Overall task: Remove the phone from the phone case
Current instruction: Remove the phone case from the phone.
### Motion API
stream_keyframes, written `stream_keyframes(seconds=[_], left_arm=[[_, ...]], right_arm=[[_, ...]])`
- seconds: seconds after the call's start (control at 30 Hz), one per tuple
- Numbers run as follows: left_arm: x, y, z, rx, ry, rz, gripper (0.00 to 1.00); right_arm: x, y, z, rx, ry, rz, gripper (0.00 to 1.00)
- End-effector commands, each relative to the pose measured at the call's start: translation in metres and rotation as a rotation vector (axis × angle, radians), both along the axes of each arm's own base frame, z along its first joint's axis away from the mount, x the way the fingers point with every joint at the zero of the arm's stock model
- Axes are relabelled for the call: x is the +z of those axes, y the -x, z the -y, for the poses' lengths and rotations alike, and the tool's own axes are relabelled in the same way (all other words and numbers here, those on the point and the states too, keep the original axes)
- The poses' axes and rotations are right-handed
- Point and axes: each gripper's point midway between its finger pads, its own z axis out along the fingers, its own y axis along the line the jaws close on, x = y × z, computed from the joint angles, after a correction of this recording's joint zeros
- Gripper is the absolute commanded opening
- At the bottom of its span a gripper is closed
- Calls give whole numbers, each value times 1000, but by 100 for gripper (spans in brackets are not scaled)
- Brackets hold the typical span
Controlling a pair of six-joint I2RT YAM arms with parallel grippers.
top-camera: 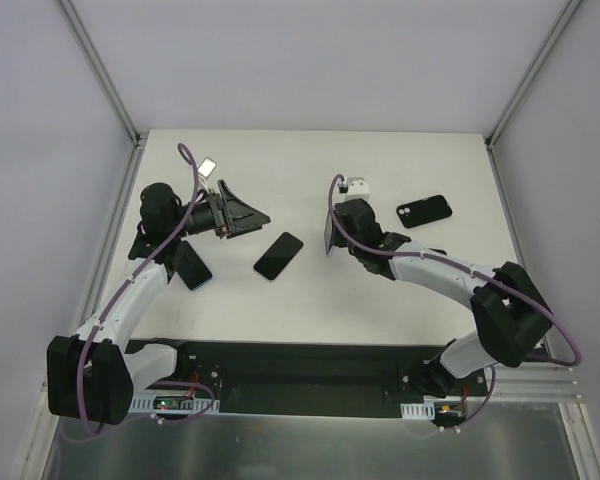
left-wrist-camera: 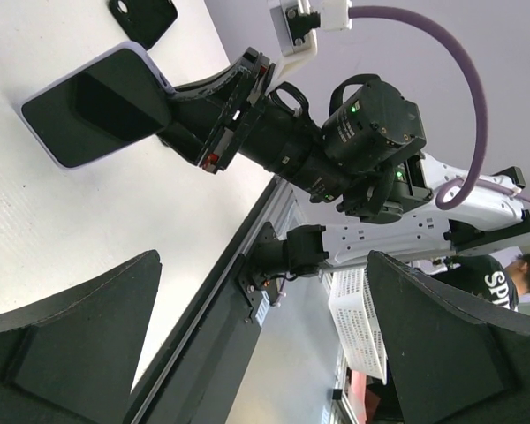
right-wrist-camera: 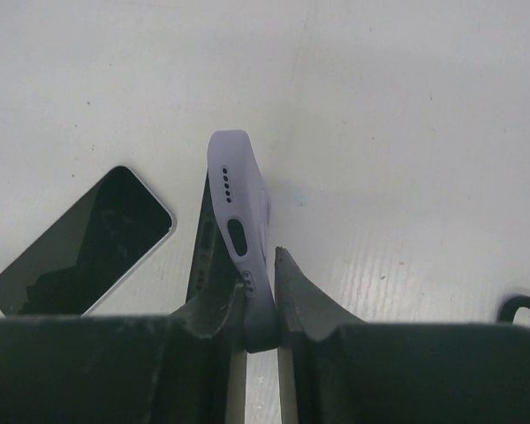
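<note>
- White table (top-camera: 380,300) is enclosed by pale walls (top-camera: 310,60).
- Phone (left-wrist-camera: 97,106), in its lilac case (right-wrist-camera: 238,203), is clamped on edge by the right gripper (right-wrist-camera: 259,283), over mid-table.
- Left gripper (left-wrist-camera: 263,265) is spread wide, grasping nothing.
- Bare phone (top-camera: 278,255) is laid between the arms; black case (top-camera: 424,210) at right.
</note>
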Motion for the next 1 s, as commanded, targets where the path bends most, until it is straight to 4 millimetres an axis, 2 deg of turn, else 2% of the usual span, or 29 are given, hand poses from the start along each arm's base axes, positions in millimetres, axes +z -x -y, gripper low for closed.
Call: stream_keyframes(seconds=[0.0,0.37,0.4,0.5,0.57,0.7,0.73,0.8,0.83,0.87,0.97], left_arm=[[7,1,1,1,5,40,99],[-6,-2,2,12,-3,1,99],[-10,-3,3,21,-7,-9,99],[-24,-10,9,33,-21,-62,99],[-42,-21,13,42,-30,-146,99],[-56,-41,24,39,-34,-247,93],[-61,-43,27,37,-45,-267,93],[-67,-42,40,1,-80,-263,92],[-75,-41,43,6,-109,-289,92],[-80,-43,47,-1,-137,-279,91],[-94,-35,60,-39,-173,-293,89]], right_arm=[[-82,27,21,7,144,-251,5],[-101,10,19,19,171,-297,7],[-100,10,16,34,160,-295,1],[-90,12,3,107,107,-265,1],[-81,19,-2,169,79,-239,1],[-68,34,3,245,118,-192,2],[-58,38,1,263,117,-167,1],[-57,47,12,277,174,-170,1],[-46,48,9,293,163,-142,1],[-51,58,17,303,193,-181,2],[-40,74,21,352,188,-195,2]])
